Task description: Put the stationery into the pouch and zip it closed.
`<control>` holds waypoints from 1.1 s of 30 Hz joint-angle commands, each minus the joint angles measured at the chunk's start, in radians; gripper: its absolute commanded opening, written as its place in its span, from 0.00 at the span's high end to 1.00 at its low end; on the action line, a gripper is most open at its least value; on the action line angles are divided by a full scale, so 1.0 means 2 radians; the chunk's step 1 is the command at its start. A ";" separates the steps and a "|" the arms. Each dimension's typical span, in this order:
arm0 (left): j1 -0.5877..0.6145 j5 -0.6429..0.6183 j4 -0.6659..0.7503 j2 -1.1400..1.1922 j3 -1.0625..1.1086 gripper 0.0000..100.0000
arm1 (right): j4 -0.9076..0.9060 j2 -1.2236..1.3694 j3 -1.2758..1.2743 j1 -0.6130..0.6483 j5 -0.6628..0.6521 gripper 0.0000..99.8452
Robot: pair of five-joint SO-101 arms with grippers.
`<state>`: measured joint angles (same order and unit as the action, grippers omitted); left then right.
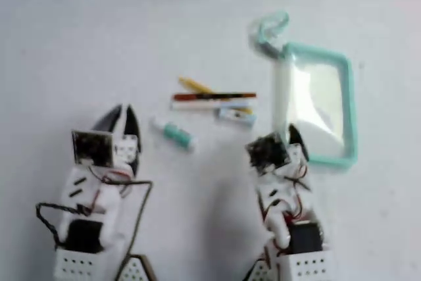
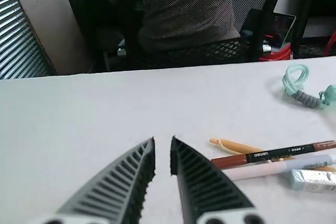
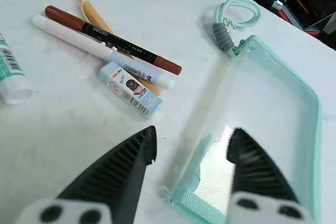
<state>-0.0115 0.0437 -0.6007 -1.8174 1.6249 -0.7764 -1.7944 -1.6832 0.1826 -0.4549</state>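
Note:
A clear pouch with a teal rim (image 1: 348,97) (image 3: 273,108) lies flat at the right, its looped strap (image 1: 270,27) at the far end. Left of it lie a brown marker (image 1: 214,97) (image 3: 113,40), a white pen (image 1: 204,104), a yellow pen (image 1: 194,85), a small eraser (image 1: 235,116) (image 3: 130,88) and a glue stick (image 1: 176,134). My right gripper (image 1: 291,133) (image 3: 191,148) stands open over the pouch's near left corner, holding nothing. My left gripper (image 1: 122,115) (image 2: 161,156) rests left of the glue stick, open only by a narrow gap and empty.
The white table has free room to the left and at the back. Its far edge (image 2: 157,69) runs behind the stationery, with a black chair (image 2: 199,19) and a seated person beyond it. Cables hang by the left arm's base (image 1: 138,208).

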 commanded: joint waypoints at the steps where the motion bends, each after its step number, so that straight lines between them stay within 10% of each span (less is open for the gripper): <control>1: 0.000 0.031 -0.018 -0.003 -0.005 0.93 | 0.012 -0.003 -0.003 -0.004 -0.002 0.93; 5: 0.000 0.025 -0.021 -0.003 -0.005 0.93 | 0.010 -0.002 -0.003 -0.004 -0.003 0.72; 9: -0.008 0.025 -0.022 -0.003 -0.002 0.93 | 0.005 -0.003 -0.003 -0.005 -0.013 0.98; 15: -0.035 0.043 -0.026 -0.002 -0.002 0.93 | 0.020 -0.003 -0.001 -0.004 0.001 0.70; 25: -0.041 0.030 -0.048 -0.001 -0.007 0.93 | 0.046 0.023 0.127 0.023 0.028 0.80; 33: -0.045 0.035 -0.051 0.017 -0.030 0.92 | 0.046 0.326 0.344 0.026 0.028 0.80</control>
<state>-0.0898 0.1158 -0.6989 -1.8159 1.6280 -0.7027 -1.4001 -1.2014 0.2286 -0.4058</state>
